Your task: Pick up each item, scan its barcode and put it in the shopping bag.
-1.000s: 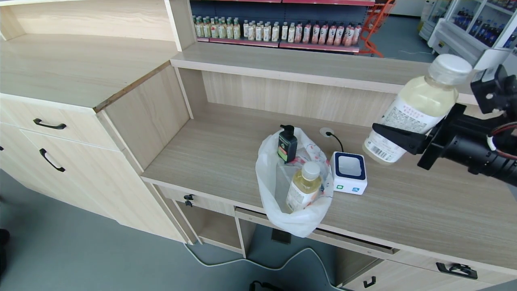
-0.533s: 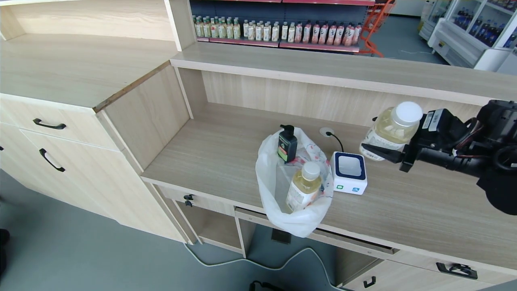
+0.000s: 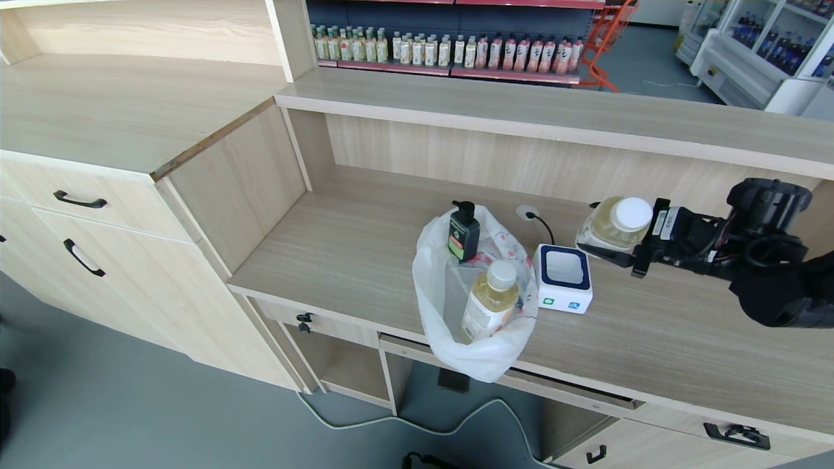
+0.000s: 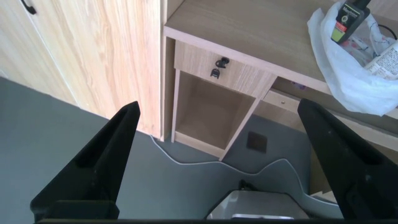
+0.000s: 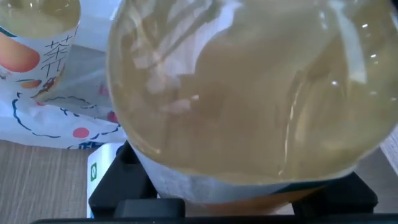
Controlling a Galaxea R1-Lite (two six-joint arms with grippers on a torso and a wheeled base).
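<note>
My right gripper (image 3: 589, 229) has its fingers clamped around the yellow drink bottle (image 3: 618, 220). It holds the bottle tilted, cap toward me, just beside the scanner (image 3: 564, 279) at its far right corner. The shopping bag (image 3: 433, 286) sits just left of the scanner, with a second bottle (image 3: 490, 303) and a black pump bottle (image 3: 463, 234) inside. My left gripper (image 4: 217, 107) hangs with fingers spread wide, well apart from the scanner, above counter (image 4: 249, 37) height.

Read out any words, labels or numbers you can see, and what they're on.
None reads clearly.
Held bottle label: print too small.
Bagged bottle: label blurred.
Black pump bottle: label too small.
Scanner: small icons, no legible text.
Shelf bottles: too far.
</note>
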